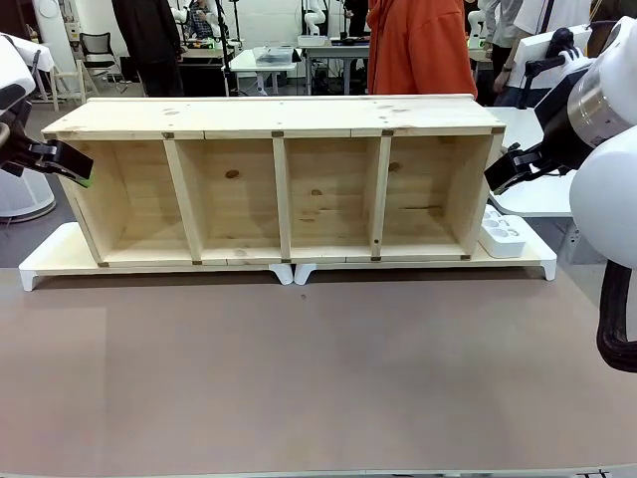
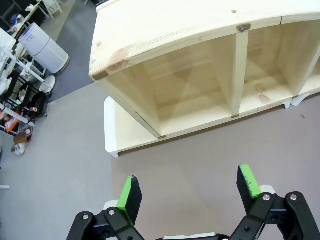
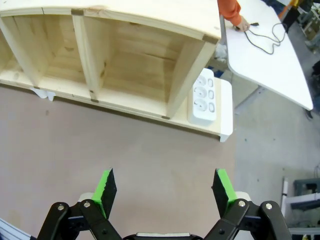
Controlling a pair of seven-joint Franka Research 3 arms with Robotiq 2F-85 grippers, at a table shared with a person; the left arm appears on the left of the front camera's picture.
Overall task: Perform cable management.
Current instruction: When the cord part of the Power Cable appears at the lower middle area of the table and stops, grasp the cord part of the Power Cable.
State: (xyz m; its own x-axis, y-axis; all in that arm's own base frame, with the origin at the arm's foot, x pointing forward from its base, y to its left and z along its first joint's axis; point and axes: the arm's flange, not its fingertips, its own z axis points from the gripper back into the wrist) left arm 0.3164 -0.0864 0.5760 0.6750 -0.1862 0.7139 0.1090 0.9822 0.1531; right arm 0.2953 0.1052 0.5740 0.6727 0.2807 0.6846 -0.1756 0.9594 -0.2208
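The right gripper (image 3: 165, 192) hovers over the brown tabletop near the right end of the wooden shelf (image 3: 125, 45), its green-padded fingers spread wide with nothing between them. The left gripper (image 2: 187, 195) is equally wide and empty at the shelf's left end. The step looks like fetching the cable (image 3: 270, 49), and the right arm is the nearer one for it. To do it well, it should swing wide of the shelf's end wall and the white power strip (image 3: 205, 97), come down over a single straight run and not a loop, and pinch only once the cord sits between the pads. The cable lies on the white side table (image 3: 280, 80) beyond the shelf's far right corner, one end at the person's hand (image 3: 243, 23). It is thin, black and limp, and lies in loose curves.
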